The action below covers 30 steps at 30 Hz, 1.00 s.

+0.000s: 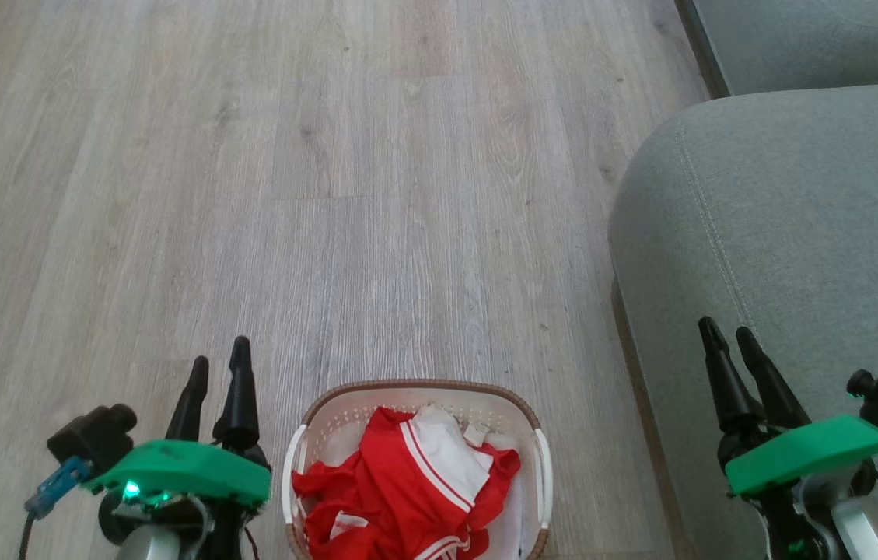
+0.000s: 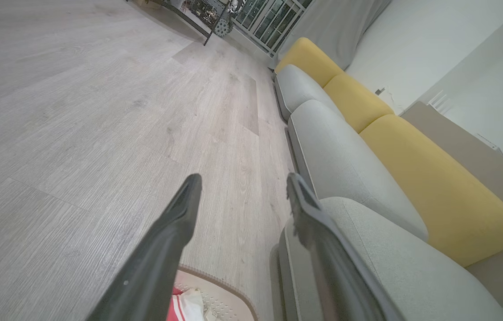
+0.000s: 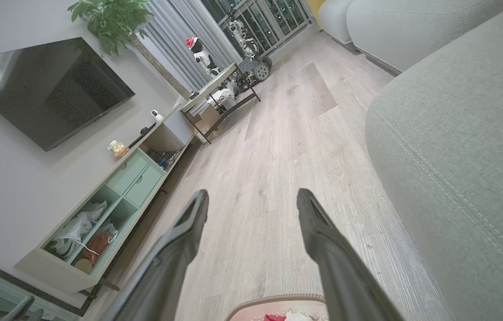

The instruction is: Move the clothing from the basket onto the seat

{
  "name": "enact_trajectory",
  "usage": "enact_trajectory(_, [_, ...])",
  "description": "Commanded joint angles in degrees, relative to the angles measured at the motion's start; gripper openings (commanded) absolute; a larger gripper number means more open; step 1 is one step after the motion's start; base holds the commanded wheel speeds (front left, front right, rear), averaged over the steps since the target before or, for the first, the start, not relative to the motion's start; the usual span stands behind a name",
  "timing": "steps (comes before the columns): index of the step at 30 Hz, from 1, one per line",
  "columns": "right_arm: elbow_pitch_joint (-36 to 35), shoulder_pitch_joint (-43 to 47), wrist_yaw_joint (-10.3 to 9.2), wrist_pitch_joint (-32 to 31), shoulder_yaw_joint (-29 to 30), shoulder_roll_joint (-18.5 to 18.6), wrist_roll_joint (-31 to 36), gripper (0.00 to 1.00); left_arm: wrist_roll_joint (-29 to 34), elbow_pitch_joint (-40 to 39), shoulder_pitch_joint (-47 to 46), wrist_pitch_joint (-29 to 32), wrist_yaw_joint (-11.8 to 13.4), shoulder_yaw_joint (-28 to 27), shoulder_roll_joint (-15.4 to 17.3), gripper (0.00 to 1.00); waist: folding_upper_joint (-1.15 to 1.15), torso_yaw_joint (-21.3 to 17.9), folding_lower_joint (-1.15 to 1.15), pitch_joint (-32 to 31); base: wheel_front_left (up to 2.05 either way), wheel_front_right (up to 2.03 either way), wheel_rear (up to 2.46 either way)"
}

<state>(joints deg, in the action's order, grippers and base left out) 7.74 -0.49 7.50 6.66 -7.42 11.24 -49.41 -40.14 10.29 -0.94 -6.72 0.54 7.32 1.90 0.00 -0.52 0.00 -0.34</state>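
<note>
Where the basket sits: on the pale wood floor, straight in front of the robot and between its two arms, near the front edge of the seat
Basket: small, white and full of holes, with a brown rim and a white handle on each side
Clothing: red with white panels and red-and-white striped trim, bunched in a loose heap inside the basket and covering most of its bottom; all that I can see of it lies within the rim
Seat: a large grey-green cushion with rounded corners and stitched seams, to the robot's right of the basket
Left gripper: low beside the basket on its left, fingers pointing forward over the floor, spread wide, holding nothing and touching nothing
Right gripper: hovering over the front part of the seat, well to the right of the basket, fingers parted wide with floor showing between them in its wrist view, nothing held
Sofa backs: yellow cushions run along the far side of the grey seats
Across the room: a dark television on the wall above a long low cabinet with pale green drawers and open shelves, and a leafy plant beyond it
</note>
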Motion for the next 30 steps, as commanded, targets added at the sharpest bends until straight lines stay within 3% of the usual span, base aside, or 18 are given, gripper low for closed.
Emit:
enact_trajectory(1, [-2.4,-2.6,-0.01,0.7,-0.8,1.6,1.2,1.00,1.4,-2.5,-2.9,-0.7,0.2,-0.6,0.7,1.00,0.00,0.0,0.00,0.0,0.00,0.00,0.00])
enact_trajectory(30, [-5.1,-2.7,-0.01,5.6,-4.9,4.9,16.4,1.00,20.4,-5.6,-3.5,-5.6,3.3,3.3,0.9,1.00,0.00,-0.1,0.00,0.4,0.00,0.00,0.00])
